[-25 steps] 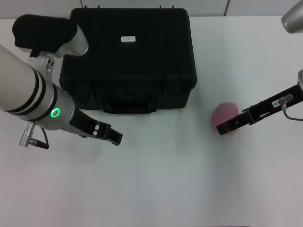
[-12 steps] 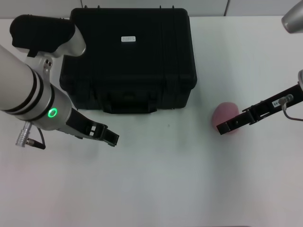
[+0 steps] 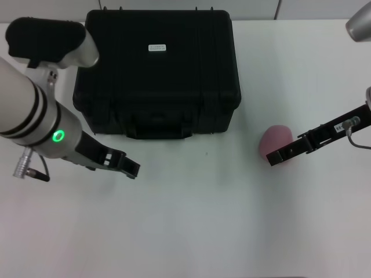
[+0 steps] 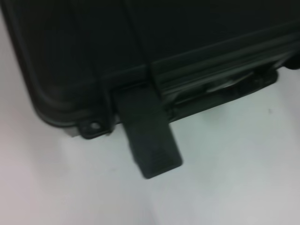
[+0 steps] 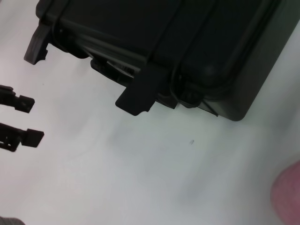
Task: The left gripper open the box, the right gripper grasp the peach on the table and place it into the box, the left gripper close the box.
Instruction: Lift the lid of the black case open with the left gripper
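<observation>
L gripper (image 3: 131,168) open nr shut box (image 3: 159,69); R gripper (image 3: 273,156) open beside peach (image 3: 276,139)

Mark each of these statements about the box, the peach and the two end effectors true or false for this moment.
1. The box has its lid down. True.
2. The peach lies inside the box. False: it sits on the table, to the right of the box.
3. The left end effector grips the box handle. False: it hangs over bare table in front of the box's left corner, touching nothing, fingers apart as the right wrist view shows.
4. The right end effector is at the peach. True: its tip overlaps the fruit's front edge.
5. A small white label is on the lid. True.
</observation>
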### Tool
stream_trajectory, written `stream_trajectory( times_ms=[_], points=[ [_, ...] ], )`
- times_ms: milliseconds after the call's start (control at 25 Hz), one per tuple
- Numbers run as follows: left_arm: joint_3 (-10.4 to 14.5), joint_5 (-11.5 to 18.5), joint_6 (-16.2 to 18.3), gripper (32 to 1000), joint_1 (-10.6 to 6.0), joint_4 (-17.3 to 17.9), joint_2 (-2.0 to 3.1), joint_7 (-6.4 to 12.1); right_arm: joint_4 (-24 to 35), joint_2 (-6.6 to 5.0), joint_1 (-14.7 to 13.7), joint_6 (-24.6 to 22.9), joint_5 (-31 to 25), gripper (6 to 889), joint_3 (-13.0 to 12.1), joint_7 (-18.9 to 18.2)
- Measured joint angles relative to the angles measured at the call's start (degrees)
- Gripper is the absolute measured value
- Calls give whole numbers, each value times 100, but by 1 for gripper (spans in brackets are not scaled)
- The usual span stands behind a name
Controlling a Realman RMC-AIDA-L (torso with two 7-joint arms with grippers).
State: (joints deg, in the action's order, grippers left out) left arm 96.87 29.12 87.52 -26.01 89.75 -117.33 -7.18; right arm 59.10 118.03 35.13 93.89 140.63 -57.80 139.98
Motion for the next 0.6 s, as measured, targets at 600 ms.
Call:
stream_trajectory(
  times_ms=[600],
  points=[
    [-827, -263, 349, 890, -534, 85, 0, -74, -11, 0, -11, -11, 18, 820, 1, -6]
  ],
)
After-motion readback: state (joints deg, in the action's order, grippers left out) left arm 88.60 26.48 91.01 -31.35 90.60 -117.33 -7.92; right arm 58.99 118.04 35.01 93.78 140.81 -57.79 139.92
